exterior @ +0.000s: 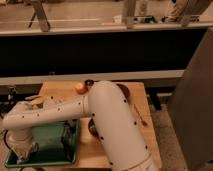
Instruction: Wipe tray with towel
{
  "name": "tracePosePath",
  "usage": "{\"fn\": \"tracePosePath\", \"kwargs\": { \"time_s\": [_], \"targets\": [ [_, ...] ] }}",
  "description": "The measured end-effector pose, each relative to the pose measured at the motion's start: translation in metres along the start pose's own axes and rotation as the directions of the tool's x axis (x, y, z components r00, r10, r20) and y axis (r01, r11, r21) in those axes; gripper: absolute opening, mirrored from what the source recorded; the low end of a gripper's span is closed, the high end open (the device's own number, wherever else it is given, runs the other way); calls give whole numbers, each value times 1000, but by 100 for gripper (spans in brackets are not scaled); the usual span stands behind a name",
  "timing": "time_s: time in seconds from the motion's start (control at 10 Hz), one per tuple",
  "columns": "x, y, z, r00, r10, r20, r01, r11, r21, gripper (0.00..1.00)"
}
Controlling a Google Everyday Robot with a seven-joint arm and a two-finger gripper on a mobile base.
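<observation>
jaws: can't tell, the wrist housing blocks the view of them
gripper [22,151]: down at the near-left corner of the tray, pointing into it, at or just above the tray floor
towel: not visible; the spot under the gripper is hidden by the arm
tray [52,142]: green, shallow, raised rim, sits on the front-left part of the table; its left part is covered by the arm, bare floor shows to the right of the gripper
arm [107,120]: white, elbow bulk rises from the near side mid-table, forearm runs left across the table and bends down over the tray
table [137,107]: light wood, tray's right rim near its middle
bowl [125,91]: dark brown, round, mostly hidden behind the arm's elbow, back-right of the tray
orange ball [80,88]: at the table's back edge, well apart from the tray
small black object [89,82]: just beside the orange ball, on its right
</observation>
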Motion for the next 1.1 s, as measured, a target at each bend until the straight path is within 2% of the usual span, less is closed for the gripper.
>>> {"fn": "tracePosePath", "kwargs": {
  "time_s": [0.1, 0.3, 0.5, 0.7, 0.9, 1.1],
  "targets": [
    [4, -9, 1, 1000, -30, 2, 30, 999, -17, 0],
    [14, -20, -9, 999, -43, -29, 43, 999, -13, 0],
    [42, -23, -28, 997, -35, -67, 35, 999, -2, 0],
    [69, -24, -41, 996, -23, -82, 24, 1000, 16, 0],
    [97, -16, -50, 997, 7, -83, -4, 999, 35, 0],
    [106, -4, -55, 996, 36, -78, -32, 998, 51, 0]
  ]
}}
